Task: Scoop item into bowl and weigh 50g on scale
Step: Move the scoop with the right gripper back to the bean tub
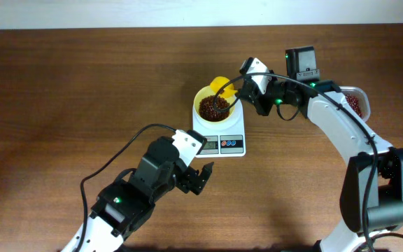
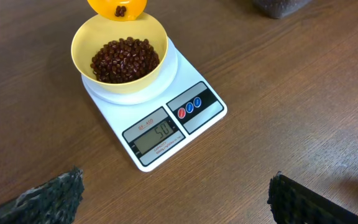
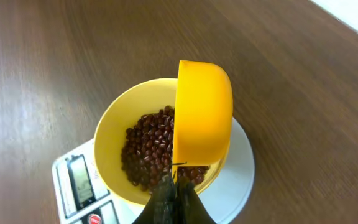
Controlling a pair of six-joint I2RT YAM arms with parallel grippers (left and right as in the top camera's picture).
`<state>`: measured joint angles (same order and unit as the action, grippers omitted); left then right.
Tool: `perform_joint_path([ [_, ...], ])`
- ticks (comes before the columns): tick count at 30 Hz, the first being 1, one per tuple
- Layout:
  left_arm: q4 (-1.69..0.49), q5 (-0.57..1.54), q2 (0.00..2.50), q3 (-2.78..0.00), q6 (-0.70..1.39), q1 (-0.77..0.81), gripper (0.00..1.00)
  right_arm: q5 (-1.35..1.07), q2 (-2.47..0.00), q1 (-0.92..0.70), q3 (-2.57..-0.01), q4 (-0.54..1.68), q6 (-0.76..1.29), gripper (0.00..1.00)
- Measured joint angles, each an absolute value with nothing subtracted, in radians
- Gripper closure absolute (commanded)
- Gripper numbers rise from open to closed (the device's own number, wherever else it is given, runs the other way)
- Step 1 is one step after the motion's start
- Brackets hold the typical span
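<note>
One bowl (image 2: 127, 87) of beans (image 2: 123, 59), one scale (image 2: 110, 112), one scoop (image 3: 204, 112).

Beans (image 2: 124, 59) in bowl (image 2: 123, 87), bowl on scale (image 2: 118, 109), scoop (image 3: 202, 112) above bowl

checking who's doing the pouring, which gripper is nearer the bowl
Right. The right gripper holds the scoop tipped over the bowl, close beside its rim. The left gripper is open on the scale's display side, clear of the bowl.
</note>
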<state>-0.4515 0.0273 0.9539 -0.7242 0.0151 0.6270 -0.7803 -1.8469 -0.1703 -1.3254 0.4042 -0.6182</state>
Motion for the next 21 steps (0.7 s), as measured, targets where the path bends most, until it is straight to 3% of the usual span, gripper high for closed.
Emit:
perform_joint_path([
  [6,-0.452,0.027,0.954,-0.724,0.015,0.627,0.01,-0.947,-1.847,-0.17,-1.325,0.404,-0.231,0.96],
  [13,-0.452,0.027,0.954,-0.724,0.015,0.627,0.01,-1.042,-1.847,-0.137,-1.325,0.299,0.389,0.96],
  [17,-0.451,0.027,0.954,-0.724,0.015,0.627,0.01,-1.062,-1.847,0.004,-1.325,0.296,0.556,0.96],
  [21,-0.451,0.027,0.954,-0.724,0.015,0.627,0.01,-1.148,-1.847,0.192,-1.325,0.312,0.582,0.96],
])
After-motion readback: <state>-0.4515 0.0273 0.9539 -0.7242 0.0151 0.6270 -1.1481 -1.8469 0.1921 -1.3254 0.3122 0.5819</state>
